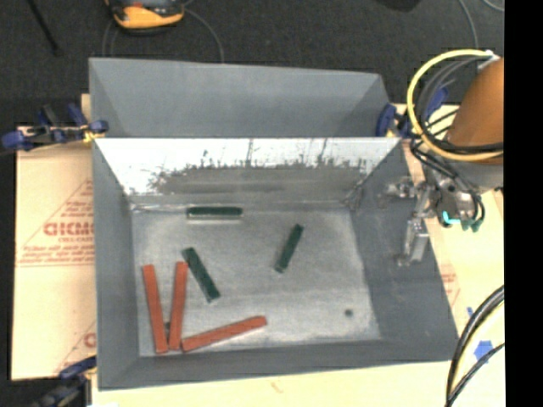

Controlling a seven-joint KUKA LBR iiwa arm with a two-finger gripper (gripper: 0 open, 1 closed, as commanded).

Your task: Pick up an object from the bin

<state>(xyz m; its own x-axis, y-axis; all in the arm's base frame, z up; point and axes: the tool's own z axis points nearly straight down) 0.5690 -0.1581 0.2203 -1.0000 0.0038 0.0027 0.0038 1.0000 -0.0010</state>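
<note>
While end effector [411, 251] hovers, green bar [288, 248] lies leftward

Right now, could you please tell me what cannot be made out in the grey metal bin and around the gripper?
- Small dark speck on the bin floor, camera view: too small to identify.
- Two long reddish-orange sticks at the left, camera view: lower ends meet; the downward angle hides whether they overlap.
- Gripper above the bin's right sloping wall, camera view: the downward angle hides whether it touches.
</note>
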